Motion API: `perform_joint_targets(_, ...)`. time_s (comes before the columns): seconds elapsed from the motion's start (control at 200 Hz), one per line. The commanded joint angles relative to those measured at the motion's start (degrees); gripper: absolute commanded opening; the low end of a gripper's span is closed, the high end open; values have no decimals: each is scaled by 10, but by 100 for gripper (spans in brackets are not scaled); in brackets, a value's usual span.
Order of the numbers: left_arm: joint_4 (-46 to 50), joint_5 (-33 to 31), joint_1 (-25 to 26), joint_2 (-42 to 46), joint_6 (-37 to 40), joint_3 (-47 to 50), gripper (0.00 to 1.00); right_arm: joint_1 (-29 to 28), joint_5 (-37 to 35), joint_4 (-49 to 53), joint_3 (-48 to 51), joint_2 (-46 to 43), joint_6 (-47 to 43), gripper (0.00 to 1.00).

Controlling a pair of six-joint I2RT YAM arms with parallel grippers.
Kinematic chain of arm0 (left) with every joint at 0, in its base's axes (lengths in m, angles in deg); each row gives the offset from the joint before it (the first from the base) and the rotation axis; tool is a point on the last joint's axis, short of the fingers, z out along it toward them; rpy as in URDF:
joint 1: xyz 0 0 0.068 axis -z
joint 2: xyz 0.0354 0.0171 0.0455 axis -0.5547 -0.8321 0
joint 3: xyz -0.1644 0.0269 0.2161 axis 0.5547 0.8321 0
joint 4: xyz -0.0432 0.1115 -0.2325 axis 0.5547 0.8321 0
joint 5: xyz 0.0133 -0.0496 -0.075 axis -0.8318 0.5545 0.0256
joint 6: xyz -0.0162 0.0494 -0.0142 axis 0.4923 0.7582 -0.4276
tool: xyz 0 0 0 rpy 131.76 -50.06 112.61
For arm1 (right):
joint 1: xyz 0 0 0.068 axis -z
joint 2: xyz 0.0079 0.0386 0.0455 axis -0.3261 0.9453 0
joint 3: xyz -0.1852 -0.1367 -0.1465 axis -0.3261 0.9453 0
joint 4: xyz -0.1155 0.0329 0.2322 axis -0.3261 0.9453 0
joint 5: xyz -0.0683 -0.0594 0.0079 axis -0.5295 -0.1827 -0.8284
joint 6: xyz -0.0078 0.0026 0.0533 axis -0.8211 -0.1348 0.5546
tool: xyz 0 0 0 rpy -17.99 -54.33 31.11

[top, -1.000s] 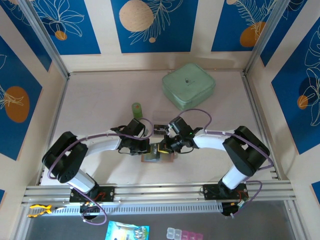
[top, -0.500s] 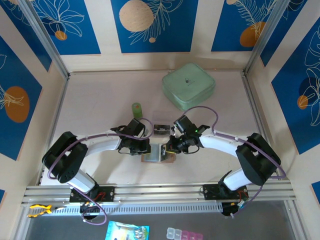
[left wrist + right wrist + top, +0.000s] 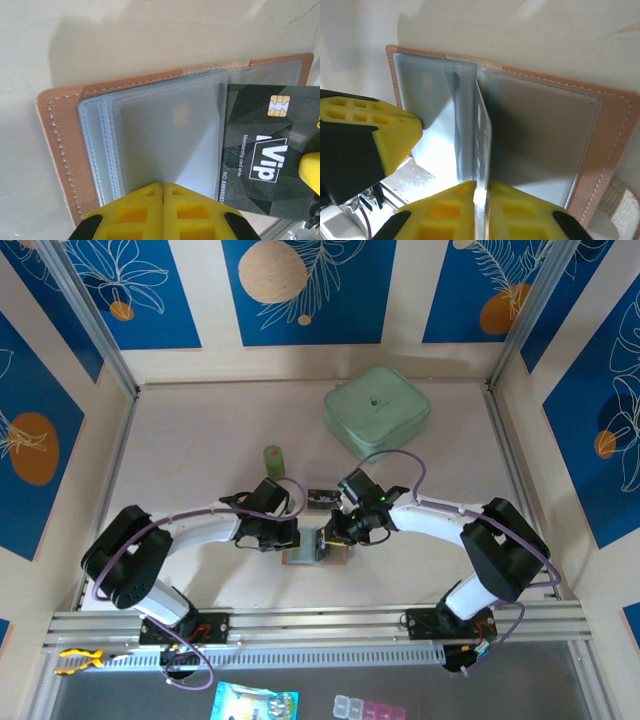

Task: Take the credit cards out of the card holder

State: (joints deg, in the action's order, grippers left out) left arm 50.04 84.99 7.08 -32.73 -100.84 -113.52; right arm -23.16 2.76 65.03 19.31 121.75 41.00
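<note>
Pinching a card [image 3: 483, 131] by its near end, the right gripper [image 3: 480, 194] has both yellow fingers closed on it. From the R wrist cam the card is seen edge-on, a thin pale line standing over the middle of the open card holder [image 3: 607, 127]. Left gripper [image 3: 163, 192]: fingers pressed together, tips touching each other, set down on the top sleeve of the stack inside the holder.

Card, via L wrist cam: black/dark grey w/ a faceted geometric pattern and a gold chip near one corner. It lies just beside the sleeve stack, over the holder's other panel. Writing on it: big white "Vip", a small line "Membership card while", then "NO 8888083", the rest cut off. Whether its far end sits inside a sleeve, can't tell.

Card holder: tan-brown leather-look cover w/ pale stitching round the edge, lying open. Inside are several frosted grey-blue plastic sleeves, and a faint pale rectangle shows through the top one. A lighter band crosses the cover at the fold.

Top cam: holder lies on the pale table [image 3: 200, 430], front-middle, w/ both grippers meeting over it. Farther back are a pale green square box [image 3: 377, 410] and a small green cylinder [image 3: 272, 456], both well apart from the holder.
</note>
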Motion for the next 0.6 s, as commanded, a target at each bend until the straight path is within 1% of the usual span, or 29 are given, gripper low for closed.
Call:
perform_joint_targets(0.0,23,-10,3,19,9,8,4,-9,-1,10,-17,-2,10,17)
perform_joint_targets(0.26,36,-28,3,52,9,5,6,-10,4,-8,4,-26,36,17)
perform_joint_targets(0.595,47,-40,3,69,13,2,6,-10,-2,-6,2,-24,34,10)
